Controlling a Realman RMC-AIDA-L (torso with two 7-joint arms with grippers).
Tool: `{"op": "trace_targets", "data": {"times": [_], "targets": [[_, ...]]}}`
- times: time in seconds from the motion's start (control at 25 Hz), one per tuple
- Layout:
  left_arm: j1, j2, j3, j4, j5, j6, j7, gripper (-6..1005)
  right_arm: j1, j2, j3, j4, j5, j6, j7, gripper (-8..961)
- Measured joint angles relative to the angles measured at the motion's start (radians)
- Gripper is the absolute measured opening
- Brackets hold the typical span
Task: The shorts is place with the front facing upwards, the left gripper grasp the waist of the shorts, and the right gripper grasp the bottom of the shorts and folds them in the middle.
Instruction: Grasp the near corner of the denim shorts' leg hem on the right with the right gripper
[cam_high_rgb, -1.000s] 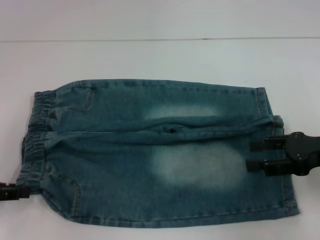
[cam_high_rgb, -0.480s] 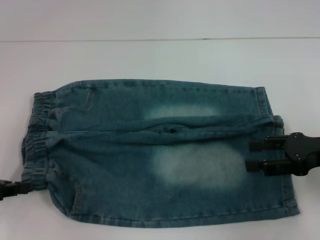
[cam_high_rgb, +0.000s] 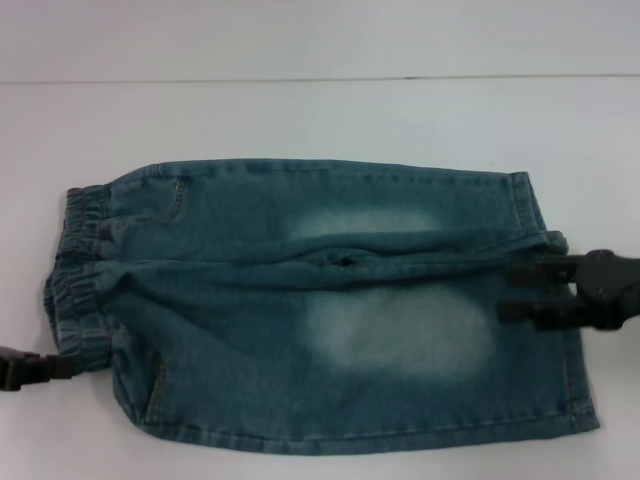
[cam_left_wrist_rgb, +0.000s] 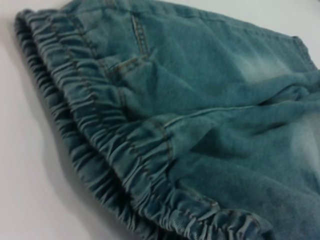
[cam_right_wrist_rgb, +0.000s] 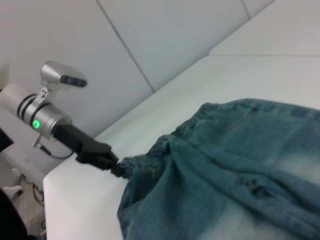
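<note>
No text, label, brand or number can be read anywhere.

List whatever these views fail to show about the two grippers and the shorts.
- Left gripper: its fingers run off the head view's left edge; in the right wrist view the waist covers the tips, so its grip is unclear.
- Right gripper: motion blur in the head view hides whether it pinches the bottom.
- Shorts: their near hem is cut by the right wrist view's edge.
</note>
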Motion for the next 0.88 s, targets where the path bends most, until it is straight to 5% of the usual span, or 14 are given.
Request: {"op": "trace_targets", "data": {"times": [0.36, 0.64, 0.88], "targets": [[-0.019, 0.002, -0.017, 0.009, -0.013, -0.003, -0.036, 35, 0.049, -0.086, -0.043, -0.193, -0.113, -0.111, 0.254, 794], [-0.025, 0.005, -0.048, 0.010, -0.016, -0.012, -0.036, 36, 0.075, -0.098, -0.074, -0.275, -0.290, -0.195, 0.287, 761], [-0.033, 0.007, -0.050, 0.005, -0.016, -0.021, -0.037, 37, 0.096, -0.076, -0.138, -0.236, -0.426, -0.178, 0.289, 721]]}}
